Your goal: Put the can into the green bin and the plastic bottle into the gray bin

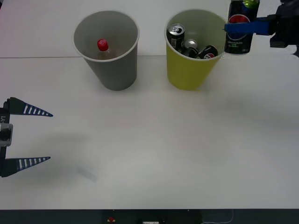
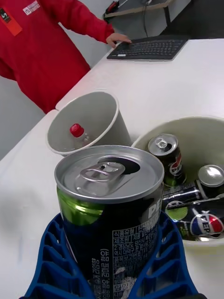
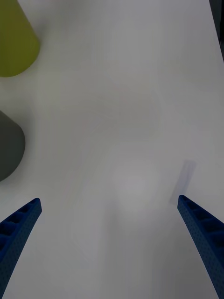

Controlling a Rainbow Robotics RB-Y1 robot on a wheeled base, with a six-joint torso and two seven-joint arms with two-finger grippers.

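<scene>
From the front view, my right gripper [image 1: 232, 27] sits in the upper right of the frame, its blue fingers clamped around the can [image 1: 238, 32], which hangs upright just to the right of the green bin [image 1: 189, 74] and above the height of its rim, not yet over the opening. The green bin already has several black cans lying in it. Left of it in the upper middle stands the gray bin [image 1: 114, 70], and the plastic bottle [image 1: 103, 46] is inside, its red cap showing against the pale wall, so I judge that half of the job finished. My left gripper [image 1: 28, 136] waits at the left edge over the white table [image 1: 154, 149], jaws spread wide and holding nothing. In the right wrist view, the can [image 2: 112, 210] fills the lower middle between my blue fingers [image 2: 51, 261], silver top up; the green bin [image 2: 196, 133] with its cans lies at the right, the gray bin [image 2: 100, 114] with the plastic bottle [image 2: 78, 132] above and to the left. In the left wrist view, my spread fingertips [image 3: 21, 219] frame bare table, with the green bin [image 3: 16, 42] at upper left and the gray bin [image 3: 9, 145] below it. What remains, as I judge it, is carrying the can over the green rim and letting go.
</scene>
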